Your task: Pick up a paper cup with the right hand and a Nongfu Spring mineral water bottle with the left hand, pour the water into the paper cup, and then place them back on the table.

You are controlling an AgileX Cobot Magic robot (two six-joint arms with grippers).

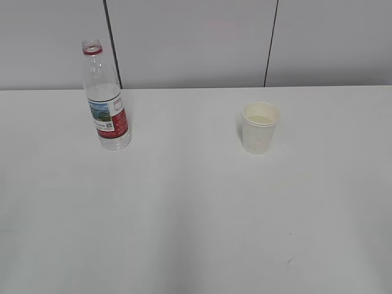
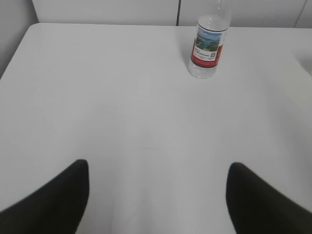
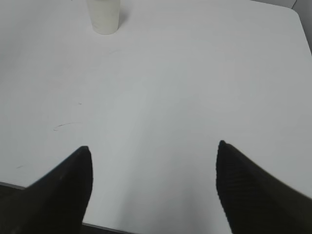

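Observation:
The Nongfu Spring bottle (image 1: 105, 98) stands upright and uncapped at the back left of the white table (image 1: 184, 208); it also shows in the left wrist view (image 2: 208, 44), far ahead of my gripper. The paper cup (image 1: 260, 127) stands upright at the right, with no liquid to be seen inside; the right wrist view shows its lower part (image 3: 103, 16) at the top edge. My left gripper (image 2: 158, 168) is open and empty above bare table. My right gripper (image 3: 153, 151) is open and empty near the table's front edge. Neither arm shows in the exterior view.
A grey panelled wall (image 1: 196, 43) runs behind the table. A small dark scuff (image 1: 288, 262) marks the tabletop at the front right; thin marks also show in the right wrist view (image 3: 66, 125). The table's near edge (image 3: 14, 186) lies under the right gripper.

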